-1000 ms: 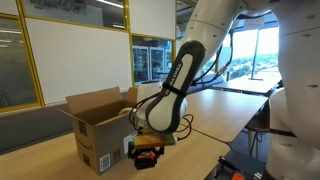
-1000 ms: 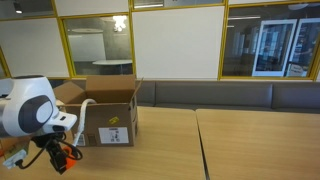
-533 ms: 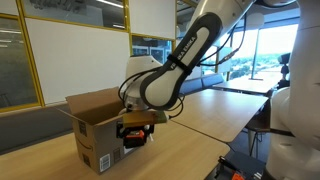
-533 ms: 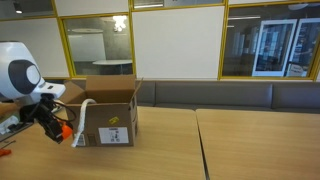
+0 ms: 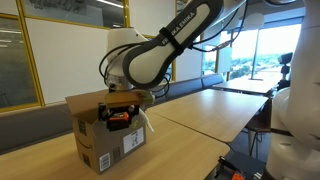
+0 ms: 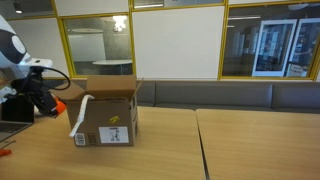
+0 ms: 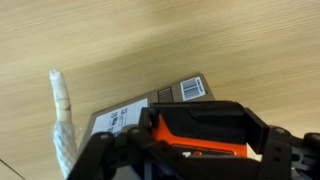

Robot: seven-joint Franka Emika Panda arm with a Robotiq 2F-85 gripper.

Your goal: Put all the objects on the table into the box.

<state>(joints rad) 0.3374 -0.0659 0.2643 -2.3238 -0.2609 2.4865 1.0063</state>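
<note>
My gripper (image 5: 120,117) is shut on a chunky orange and black object (image 7: 195,130), held between the fingers. It hangs at the brown cardboard box's (image 5: 100,145) open top, by the near flap. In an exterior view the gripper (image 6: 50,103) shows left of the box (image 6: 110,125), about level with its rim. A long white tube (image 6: 78,120) droops out of the box and down its side; it also appears in the wrist view as the tube (image 7: 62,120) beside the labelled box wall (image 7: 125,117). A tiny red item (image 6: 3,151) lies on the table (image 6: 170,150).
The light wood table (image 5: 200,120) runs long with a seam across it. A bench seat (image 6: 220,95) lines the glass wall behind. More tables (image 5: 245,88) stand at the far side.
The gripper has risen from partway up beside the box up to the box's rim, carrying the orange and black object with it. The jaws have kept the same width.
</note>
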